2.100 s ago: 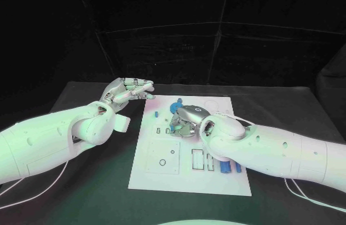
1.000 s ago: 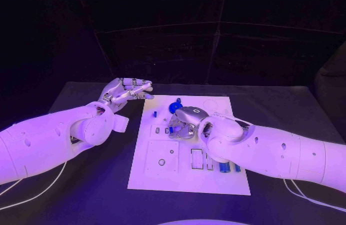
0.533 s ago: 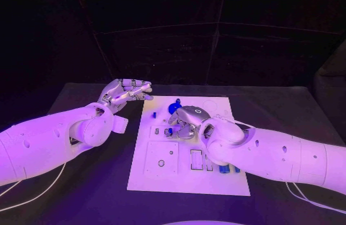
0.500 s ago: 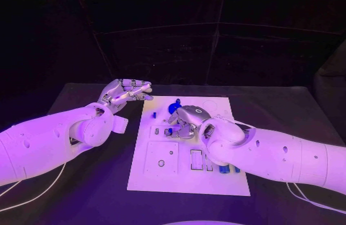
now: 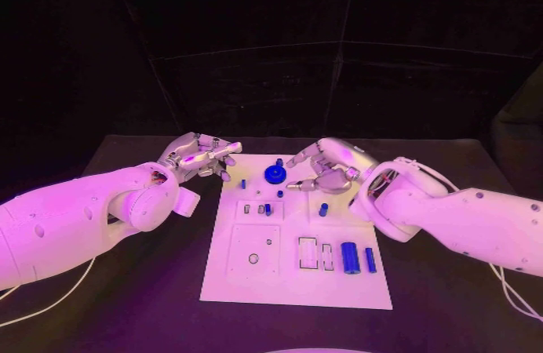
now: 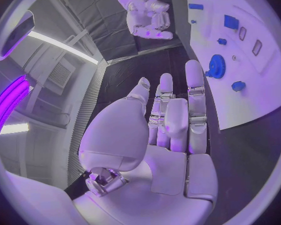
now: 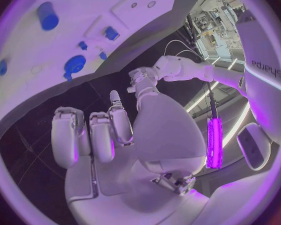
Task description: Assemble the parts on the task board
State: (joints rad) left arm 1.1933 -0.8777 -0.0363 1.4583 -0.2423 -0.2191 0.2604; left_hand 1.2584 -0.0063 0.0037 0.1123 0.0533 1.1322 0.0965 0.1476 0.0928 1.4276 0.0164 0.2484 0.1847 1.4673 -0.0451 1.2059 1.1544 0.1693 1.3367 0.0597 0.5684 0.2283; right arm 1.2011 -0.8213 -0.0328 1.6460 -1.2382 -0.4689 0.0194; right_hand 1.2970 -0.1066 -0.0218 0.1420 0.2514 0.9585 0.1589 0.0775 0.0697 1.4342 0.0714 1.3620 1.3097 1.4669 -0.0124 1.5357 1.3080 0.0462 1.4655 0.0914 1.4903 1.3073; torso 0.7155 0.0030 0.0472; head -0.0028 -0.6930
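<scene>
The white task board (image 5: 260,278) lies in the middle of the table. A blue gear (image 5: 275,172) stands near its far edge, with small blue pieces (image 5: 241,183) and a blue peg (image 5: 324,209) around it. Two blue cylinders (image 5: 350,256) lie at the near right. My right hand (image 5: 322,169) hovers over the board's far right part, fingers loosely bent and holding nothing. My left hand (image 5: 202,155) hangs just left of the board's far corner, empty. The left wrist view shows the left hand's fingers (image 6: 178,120) stretched out, with the gear (image 6: 217,65) beyond. The right wrist view shows the right hand's fingers (image 7: 93,135) below the gear (image 7: 73,65).
The black table (image 5: 136,290) extends on both sides of the board. Empty slots (image 5: 307,252) and a square plate (image 5: 256,247) mark the board's near half. My left forearm (image 5: 79,220) lies along the table's left side.
My right hand has lifted off the board's middle and drawn back to the right, uncovering the peg and the cylinders. The left hand has barely shifted.
</scene>
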